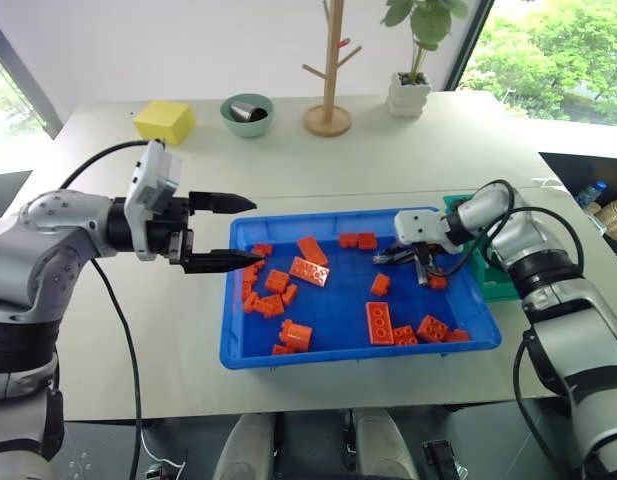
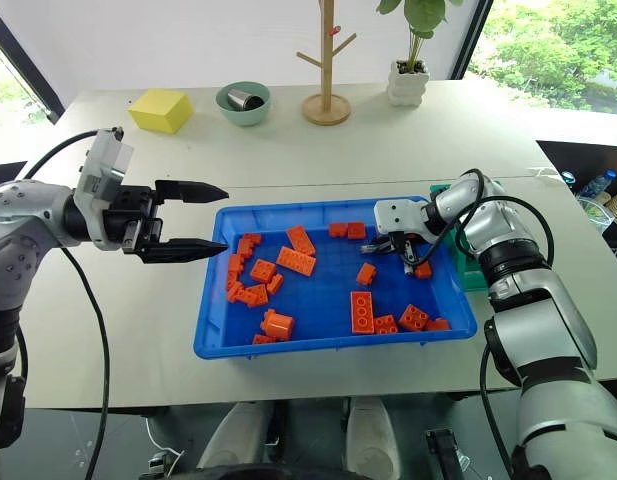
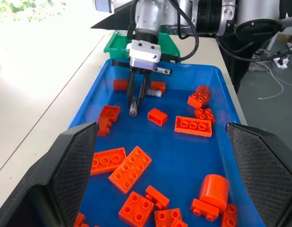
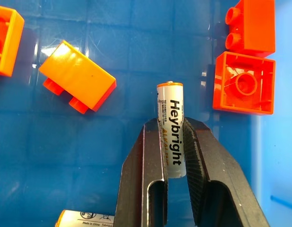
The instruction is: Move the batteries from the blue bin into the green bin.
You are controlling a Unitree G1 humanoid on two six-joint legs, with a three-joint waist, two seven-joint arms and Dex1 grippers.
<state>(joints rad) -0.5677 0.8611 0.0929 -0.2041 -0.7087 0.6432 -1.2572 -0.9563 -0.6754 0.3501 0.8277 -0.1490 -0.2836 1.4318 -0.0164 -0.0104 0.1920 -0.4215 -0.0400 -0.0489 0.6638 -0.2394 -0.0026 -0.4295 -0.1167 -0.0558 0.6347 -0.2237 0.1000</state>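
Batteries: one point(image 4: 171, 130) is clamped lengthwise between the right hand's point(image 4: 173, 142) fingers, low over the blue bin's point(image 1: 250, 352) right end. A second battery point(image 3: 155, 92) lies beside it; a third isn't visible. The green bin point(image 3: 118, 45) sits just right of the blue bin. The left hand point(image 1: 228, 232) hovers spread apart, farther away.

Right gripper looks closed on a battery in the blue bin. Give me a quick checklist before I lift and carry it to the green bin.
1. Right gripper shut on the battery: ok.
2. Battery seated between the fingers, one end sticking out past the tips: ok.
3. No orange bricks caught in the grip: ok.
4. Left gripper open, hovering at the left end of the blue bin, off the carry path: ok.
5. Green bin beside the blue bin, near the right arm: ok.
6. Room inside the green bin: cannot tell.
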